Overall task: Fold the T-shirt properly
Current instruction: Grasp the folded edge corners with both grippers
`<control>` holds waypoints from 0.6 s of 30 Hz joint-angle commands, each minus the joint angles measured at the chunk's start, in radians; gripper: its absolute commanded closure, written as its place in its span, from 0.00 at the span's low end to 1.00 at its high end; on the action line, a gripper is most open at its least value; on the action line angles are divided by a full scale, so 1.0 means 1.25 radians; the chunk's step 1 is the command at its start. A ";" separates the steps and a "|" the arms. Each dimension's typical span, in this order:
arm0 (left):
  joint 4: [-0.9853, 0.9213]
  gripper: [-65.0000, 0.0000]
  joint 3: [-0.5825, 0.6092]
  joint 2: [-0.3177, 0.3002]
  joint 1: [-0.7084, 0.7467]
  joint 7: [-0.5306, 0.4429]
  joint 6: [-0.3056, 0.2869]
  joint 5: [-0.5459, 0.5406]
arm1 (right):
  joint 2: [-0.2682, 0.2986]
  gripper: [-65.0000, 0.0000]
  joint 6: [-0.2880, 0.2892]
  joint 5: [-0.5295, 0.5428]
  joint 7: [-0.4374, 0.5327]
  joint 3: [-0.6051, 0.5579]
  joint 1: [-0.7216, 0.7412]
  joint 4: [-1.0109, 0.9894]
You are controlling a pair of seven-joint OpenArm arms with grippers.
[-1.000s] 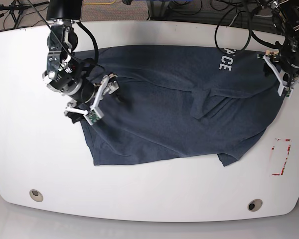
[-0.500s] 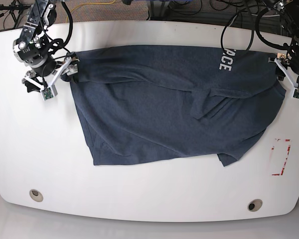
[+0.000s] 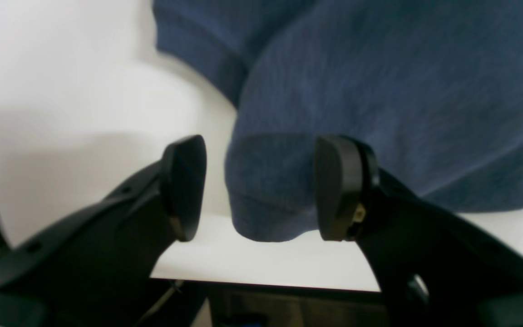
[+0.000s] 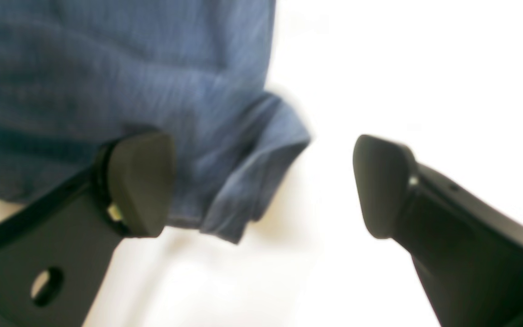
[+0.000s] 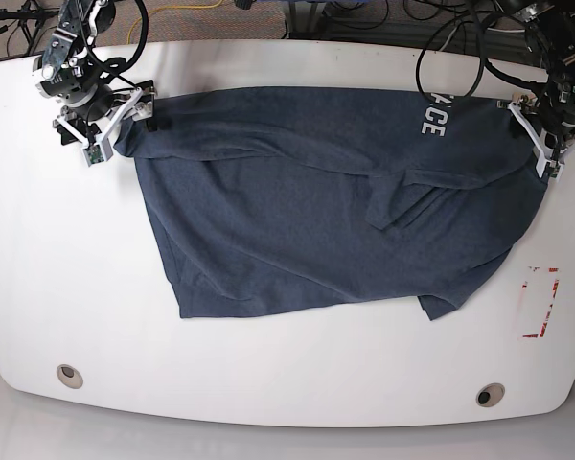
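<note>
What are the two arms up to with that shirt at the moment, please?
A two-armed robot is working on a navy T-shirt that lies rumpled, not yet folded, on a white table. Each arm sits at a far corner. The right pincer is open around a rolled corner; the left pincer is open astride the other. Neither has closed yet.

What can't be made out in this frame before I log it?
- Full lettering on the T-shirt: cut off by the frame edge in the left wrist view; its start is hidden by a cable in the base view.
- Right tool: that wrist view is blurred, so cloth contact is unclear.
- Left tool: whether its pads touch the cloth.
</note>
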 commanded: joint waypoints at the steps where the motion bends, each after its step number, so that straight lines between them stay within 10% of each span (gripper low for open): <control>1: 0.001 0.48 -0.005 -0.013 0.002 -0.041 0.000 -0.002 | 0.007 0.11 0.003 0.006 0.009 0.002 0.003 -0.026; 13: -0.027 0.48 0.000 -0.008 0.013 -0.105 0.000 0.048 | -0.011 0.12 0.010 -0.003 0.009 0.006 0.052 -0.142; 18: -0.068 0.48 0.000 -0.011 0.013 -0.109 0.000 0.049 | -0.011 0.34 0.010 -0.003 0.009 0.004 0.056 -0.143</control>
